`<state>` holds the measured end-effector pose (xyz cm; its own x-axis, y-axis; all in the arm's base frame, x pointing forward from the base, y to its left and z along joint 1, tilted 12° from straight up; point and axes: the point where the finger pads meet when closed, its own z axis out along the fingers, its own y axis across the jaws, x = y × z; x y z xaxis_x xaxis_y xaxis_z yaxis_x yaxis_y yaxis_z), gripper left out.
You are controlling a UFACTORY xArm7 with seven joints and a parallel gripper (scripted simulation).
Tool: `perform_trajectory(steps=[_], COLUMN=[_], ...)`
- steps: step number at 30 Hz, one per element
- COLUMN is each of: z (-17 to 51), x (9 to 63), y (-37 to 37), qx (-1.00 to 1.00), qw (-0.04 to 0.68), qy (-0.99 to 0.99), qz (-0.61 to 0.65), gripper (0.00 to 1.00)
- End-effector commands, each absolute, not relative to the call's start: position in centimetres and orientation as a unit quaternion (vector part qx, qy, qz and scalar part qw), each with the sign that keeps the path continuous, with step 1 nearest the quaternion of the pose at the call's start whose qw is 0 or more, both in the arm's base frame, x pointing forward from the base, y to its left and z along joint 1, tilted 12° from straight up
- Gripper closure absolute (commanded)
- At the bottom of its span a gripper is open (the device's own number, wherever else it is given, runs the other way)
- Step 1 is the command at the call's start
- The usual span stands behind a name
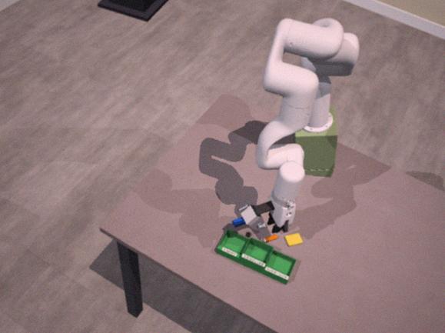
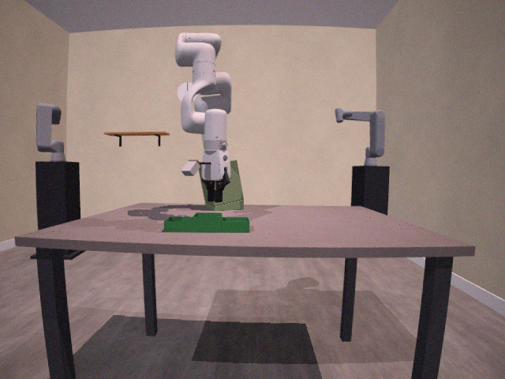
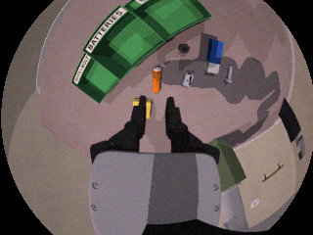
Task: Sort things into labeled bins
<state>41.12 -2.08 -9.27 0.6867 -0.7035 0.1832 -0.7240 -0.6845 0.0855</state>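
Observation:
My gripper (image 1: 281,230) (image 2: 215,200) (image 3: 156,104) is partly open and empty, above the table near the orange battery-like cylinder (image 1: 271,238) (image 3: 156,82). A yellow flat piece (image 1: 293,239) (image 3: 149,109) is partly hidden by a finger in the wrist view. A blue piece with a pale end (image 1: 237,222) (image 3: 215,51), a dark nut-like piece (image 1: 248,234) (image 3: 184,48), a small silver piece (image 1: 261,225) (image 3: 188,78) and a silver bolt-like piece (image 1: 244,207) (image 3: 229,73) lie on the table. Three joined green bins (image 1: 283,264) (image 2: 207,224) (image 3: 129,44) stand empty; the middle label reads BATTERIES, an end one seems to name bolts; the third is unreadable.
The brown-pink table (image 1: 367,251) (image 2: 326,228) carries the bins near its front edge. The green arm base (image 1: 319,156) (image 2: 234,187) (image 3: 227,166) stands behind the things. The arm's shadow falls across some things.

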Motion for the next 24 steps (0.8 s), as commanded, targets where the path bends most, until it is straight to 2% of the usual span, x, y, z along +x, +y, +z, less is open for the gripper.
perform_trajectory(steps=[1, 10, 24], z=[-9.2, -9.2, -13.9], x=[41.3, 41.3, 41.6], y=[-2.0, -2.0, -2.9], qx=[0.915, 0.915, 0.915], qw=[0.075, 0.075, 0.075], qy=[-0.390, -0.390, -0.390], qz=[0.069, 0.069, 0.069], gripper=[0.72, 0.72, 0.72])
